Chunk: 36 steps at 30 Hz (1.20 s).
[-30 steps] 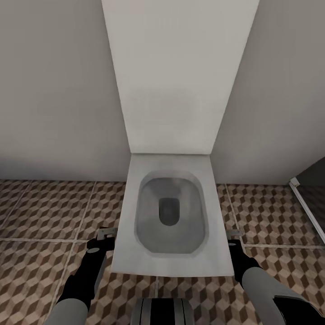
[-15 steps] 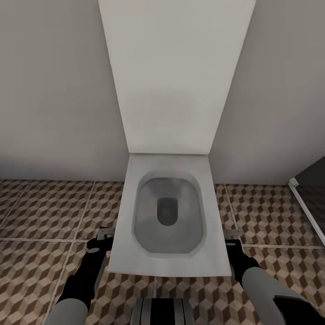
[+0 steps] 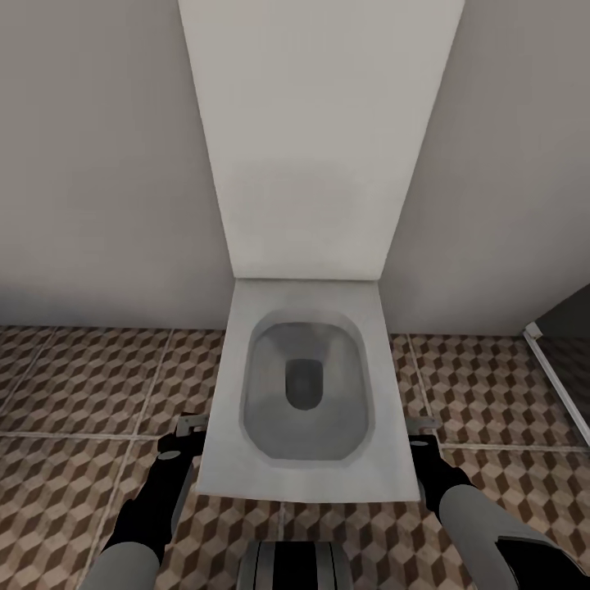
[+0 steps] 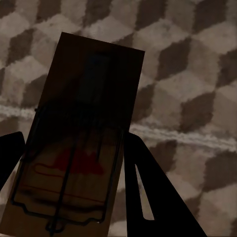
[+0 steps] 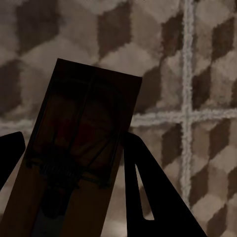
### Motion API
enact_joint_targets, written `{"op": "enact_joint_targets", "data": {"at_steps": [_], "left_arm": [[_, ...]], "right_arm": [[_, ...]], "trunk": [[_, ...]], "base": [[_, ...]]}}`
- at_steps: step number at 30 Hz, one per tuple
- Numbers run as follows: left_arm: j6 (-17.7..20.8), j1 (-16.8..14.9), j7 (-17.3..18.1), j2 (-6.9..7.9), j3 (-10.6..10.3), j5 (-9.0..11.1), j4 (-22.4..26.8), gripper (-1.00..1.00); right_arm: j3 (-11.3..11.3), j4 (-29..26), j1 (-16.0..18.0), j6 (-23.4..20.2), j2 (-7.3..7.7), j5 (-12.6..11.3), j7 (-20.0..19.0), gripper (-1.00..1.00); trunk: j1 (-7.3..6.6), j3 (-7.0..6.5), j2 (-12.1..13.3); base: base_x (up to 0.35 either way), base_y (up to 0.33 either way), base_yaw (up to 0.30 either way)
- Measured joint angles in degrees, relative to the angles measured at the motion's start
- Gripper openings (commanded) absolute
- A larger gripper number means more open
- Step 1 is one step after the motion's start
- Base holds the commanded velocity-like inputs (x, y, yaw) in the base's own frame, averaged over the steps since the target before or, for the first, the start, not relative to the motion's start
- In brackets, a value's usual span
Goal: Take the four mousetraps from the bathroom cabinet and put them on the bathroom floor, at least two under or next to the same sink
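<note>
here left jaws clamp mousetrap; right jaws likewise, second trap dim.

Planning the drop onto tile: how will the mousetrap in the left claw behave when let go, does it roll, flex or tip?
The mousetrap is a flat rectangular board, so it should land flat and not roll. It looks rigid between the left claw fingers, probably light. Its wire parts look raised and could snag or trip on the patterned floor.
</note>
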State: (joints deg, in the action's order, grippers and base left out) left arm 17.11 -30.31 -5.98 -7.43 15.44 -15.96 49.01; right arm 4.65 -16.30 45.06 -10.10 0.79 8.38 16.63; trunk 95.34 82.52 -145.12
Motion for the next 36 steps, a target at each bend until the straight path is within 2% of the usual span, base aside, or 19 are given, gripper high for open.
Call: {"op": "enact_joint_targets", "data": {"at_steps": [5, 15, 20, 28, 36], "left_arm": [[0.1, 0.0, 0.0, 0.23, 0.1, 0.0, -1.3, -1.0], [0.0, -0.1, 0.1, 0.46, 0.0, -0.4, -3.7, -1.0], [0.0, 0.0, 0.1, 0.53, -0.1, -0.2, -4.0, -1.0], [-3.7, -0.1, 0.1, 0.63, 0.0, 0.3, -4.2, -1.0], [-4.7, 0.0, 0.1, 0.95, 0.0, -0.2, -6.0, -1.0]], "right_arm": [[-0.1, 0.4, 0.0, 0.0, 0.46, 0.0, 0.0, -1.0], [-0.2, 7.2, -0.1, 3.6, 1.5, 0.2, -1.4, -1.0], [-0.2, 8.3, -0.1, 4.3, 2.38, 0.1, -1.8, -1.0], [-0.1, 10.3, -0.1, 6.6, 2.97, 0.2, -1.9, -1.0], [-0.1, 10.5, -0.1, 6.9, 3.01, 0.2, -1.9, -1.0]], "trunk": [[0.0, 0.0, 0.0], [0.0, 0.0, 0.0], [0.0, 0.0, 0.0], [0.0, 0.0, 0.0], [0.0, 0.0, 0.0]], "base": [[0.0, 0.0, 0.0], [0.0, 0.0, 0.0], [0.0, 0.0, 0.0], [0.0, 0.0, 0.0], [0.0, 0.0, 0.0]]}}
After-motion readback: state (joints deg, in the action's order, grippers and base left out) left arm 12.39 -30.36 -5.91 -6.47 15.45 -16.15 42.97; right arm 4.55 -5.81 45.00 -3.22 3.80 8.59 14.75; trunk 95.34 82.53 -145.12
